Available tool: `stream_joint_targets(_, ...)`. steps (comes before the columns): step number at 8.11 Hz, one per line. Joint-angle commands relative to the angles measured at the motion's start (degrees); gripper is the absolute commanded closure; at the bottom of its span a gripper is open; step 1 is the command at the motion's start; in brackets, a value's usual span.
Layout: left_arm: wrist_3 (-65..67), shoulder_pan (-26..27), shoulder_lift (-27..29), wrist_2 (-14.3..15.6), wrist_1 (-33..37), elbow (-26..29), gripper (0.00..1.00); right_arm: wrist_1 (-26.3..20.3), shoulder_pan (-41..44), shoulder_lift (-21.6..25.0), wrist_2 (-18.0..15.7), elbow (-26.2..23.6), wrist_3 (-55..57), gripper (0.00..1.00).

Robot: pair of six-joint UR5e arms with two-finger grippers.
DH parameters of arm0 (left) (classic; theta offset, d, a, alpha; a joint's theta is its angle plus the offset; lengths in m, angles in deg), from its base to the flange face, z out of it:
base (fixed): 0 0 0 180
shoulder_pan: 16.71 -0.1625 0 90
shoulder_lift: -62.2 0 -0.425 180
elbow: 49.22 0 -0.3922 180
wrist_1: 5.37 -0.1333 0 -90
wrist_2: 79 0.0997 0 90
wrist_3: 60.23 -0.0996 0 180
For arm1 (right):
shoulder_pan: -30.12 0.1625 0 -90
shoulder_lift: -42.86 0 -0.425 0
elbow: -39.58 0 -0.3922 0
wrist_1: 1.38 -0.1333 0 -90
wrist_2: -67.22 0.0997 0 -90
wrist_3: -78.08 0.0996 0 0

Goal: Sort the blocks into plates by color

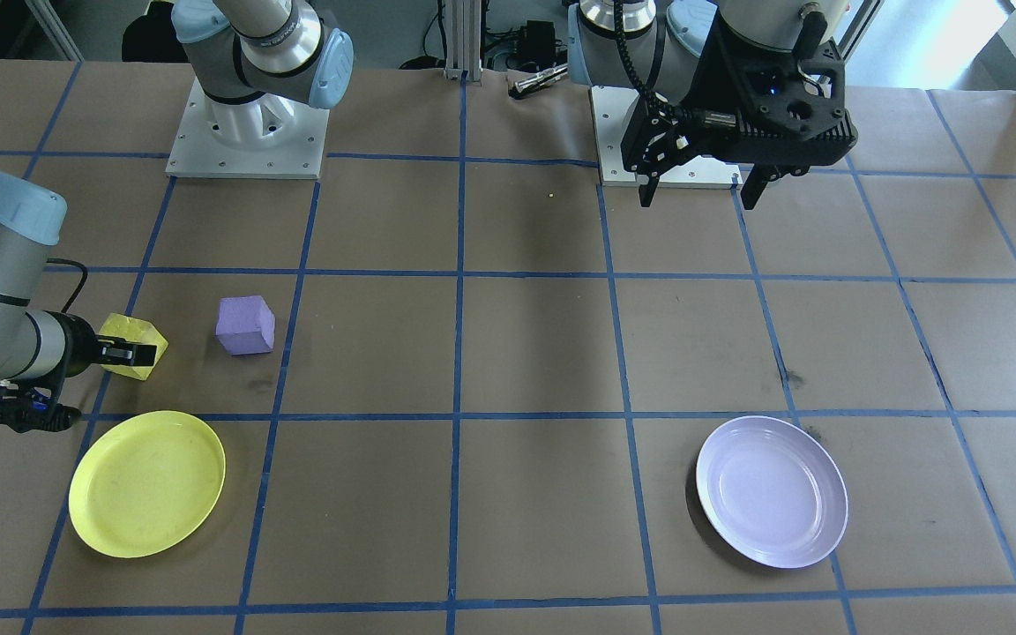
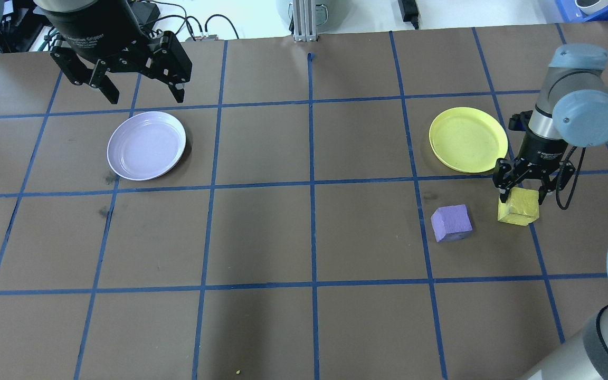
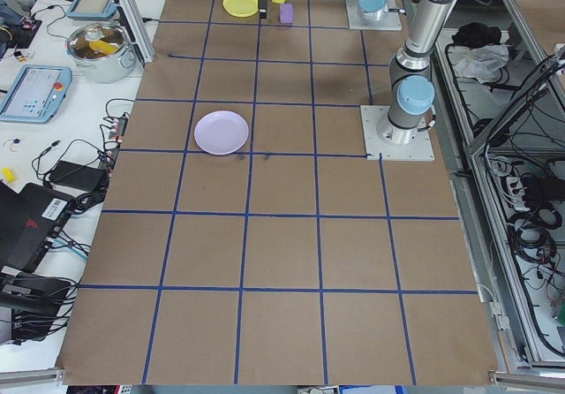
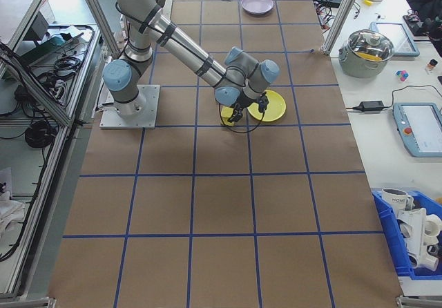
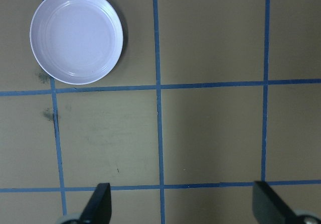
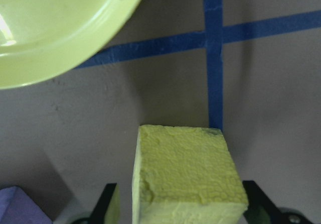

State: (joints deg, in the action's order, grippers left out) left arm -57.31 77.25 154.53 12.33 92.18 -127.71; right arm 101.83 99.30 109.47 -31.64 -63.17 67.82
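My right gripper (image 2: 522, 199) is shut on the yellow block (image 2: 518, 208), its fingers pressed against two opposite sides, and the block looks slightly tilted (image 1: 142, 333). In the right wrist view the block (image 6: 185, 174) fills the space between the fingers. The yellow plate (image 2: 468, 140) lies just beyond it. The light purple block (image 2: 452, 222) rests on the table close beside the yellow one. My left gripper (image 2: 146, 100) hangs open and empty, high above the table near the lavender plate (image 2: 146, 145), which holds nothing.
The table is brown paper marked with a blue tape grid (image 2: 312, 184). Both arm bases (image 1: 248, 132) are bolted at the robot's edge. A pot, tablets and cables (image 3: 97, 45) lie on a side bench off the table.
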Motion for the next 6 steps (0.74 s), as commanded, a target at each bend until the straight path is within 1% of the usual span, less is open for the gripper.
stream_joint_targets(1, 0.1, 0.0, 0.0, 0.0, 0.0, -0.1, 0.0, 0.1, 0.0, 0.0, -0.1, 0.3, -0.5, 1.0)
stream_joint_targets(3, 0.0, 0.0, 0.0, 0.0, 0.0, -0.1, 0.0, -1.2, 0.1, 1.8, 0.5, 2.7, -0.4, 1.0)
stream_joint_targets(4, 0.1, 0.0, 0.0, 0.0, 0.1, -0.1, 0.0, -2.9, 0.3, 2.8, 1.0, 5.3, -0.5, 1.0)
stream_joint_targets(5, 0.1, 0.0, 0.0, 0.0, 0.0, -0.1, 0.0, -3.8, 0.7, 2.8, 3.8, 8.8, -0.5, 1.0)
stream_joint_targets(6, 0.1, 0.0, 0.0, 0.0, 0.0, -0.1, 0.0, -4.5, 1.9, 2.4, 5.9, 12.2, -0.5, 1.0)
